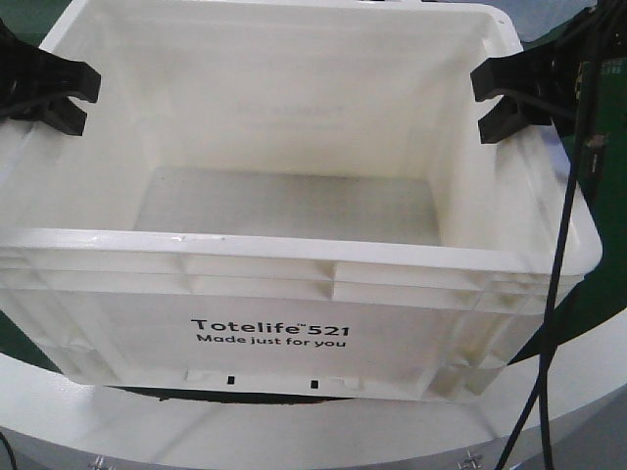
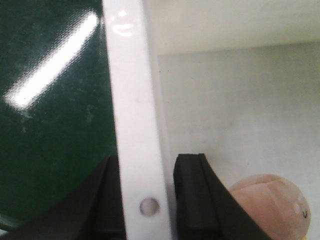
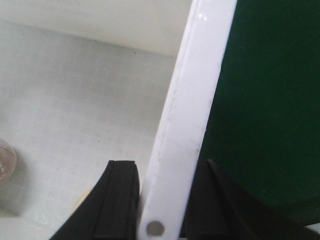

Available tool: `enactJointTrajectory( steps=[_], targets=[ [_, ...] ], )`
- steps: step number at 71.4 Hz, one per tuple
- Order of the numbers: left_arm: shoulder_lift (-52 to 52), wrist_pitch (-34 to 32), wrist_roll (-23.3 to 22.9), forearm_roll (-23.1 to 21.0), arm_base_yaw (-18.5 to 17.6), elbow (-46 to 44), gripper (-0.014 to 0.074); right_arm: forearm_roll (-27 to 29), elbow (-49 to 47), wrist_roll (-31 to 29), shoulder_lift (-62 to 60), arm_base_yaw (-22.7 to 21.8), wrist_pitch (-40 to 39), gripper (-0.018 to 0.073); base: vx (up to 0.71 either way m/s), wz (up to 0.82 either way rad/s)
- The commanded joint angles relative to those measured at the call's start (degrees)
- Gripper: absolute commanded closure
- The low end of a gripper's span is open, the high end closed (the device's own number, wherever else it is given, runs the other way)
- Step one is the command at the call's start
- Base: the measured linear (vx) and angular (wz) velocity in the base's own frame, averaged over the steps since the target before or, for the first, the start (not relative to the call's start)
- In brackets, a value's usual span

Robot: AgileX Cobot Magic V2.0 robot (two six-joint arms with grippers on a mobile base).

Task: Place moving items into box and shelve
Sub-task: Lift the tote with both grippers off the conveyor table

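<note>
My left gripper, upper left, and right gripper, upper right, pinched the white plastic crate by its rims; uneven lifting risked slipping.

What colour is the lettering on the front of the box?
Black lettering on the white box; clearest in the front-facing view.

Count log, for you to check against.

- White box: you have one.
- Grippers: you have two, the left gripper and the right gripper. Each has two black fingers, so four in all.
- Items in the box: the left wrist view gives you one pinkish rounded item. The right wrist view gives you two items: a pinkish one, cut off at the edge, and a pale tan one, partly behind a finger. You cannot tell if the pinkish ones are the same.
- Dark cable: at least one.
</note>
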Motion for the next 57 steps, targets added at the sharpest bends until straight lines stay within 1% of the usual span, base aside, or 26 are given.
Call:
enactJointTrajectory(
  steps=[1, 57],
  targets=[
    [-2.7, -6.4, 0.5, -2.1, -0.3, -2.8, 0.0615, 4.9, -2.5, -2.0, -2.9, 0.0, -5.1, 0.0571, 0.0, 0.0],
    [-2.7, -6.3, 0.5, -2.1, -0.2, -2.8, 0.0613, 4.8, -2.5, -2.0, -2.9, 0.0, -4.9, 0.0571, 0.0, 0.0]
  ],
)
